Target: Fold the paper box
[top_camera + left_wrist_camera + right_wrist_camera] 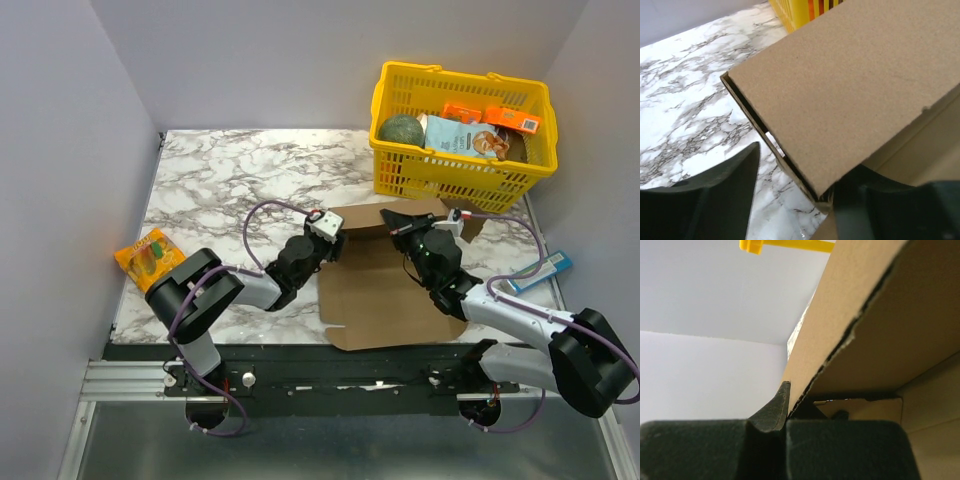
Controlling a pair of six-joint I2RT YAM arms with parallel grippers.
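The paper box (385, 295) is a brown cardboard sheet lying flat at the table's front middle, with its rear flap raised. My left gripper (335, 238) is at the box's rear left corner. In the left wrist view the left gripper (807, 160) is open, and the corner of a double cardboard flap (850, 85) reaches between its fingers (715, 200). My right gripper (400, 222) is at the rear flap. In the right wrist view the right gripper (787, 410) is shut on the edge of that raised flap (840, 320).
A yellow plastic basket (450, 175) with a green round item and snack packets stands just behind the box at the back right. An orange snack packet (150, 252) lies at the table's left edge. A blue and white packet (538, 271) lies at the right edge.
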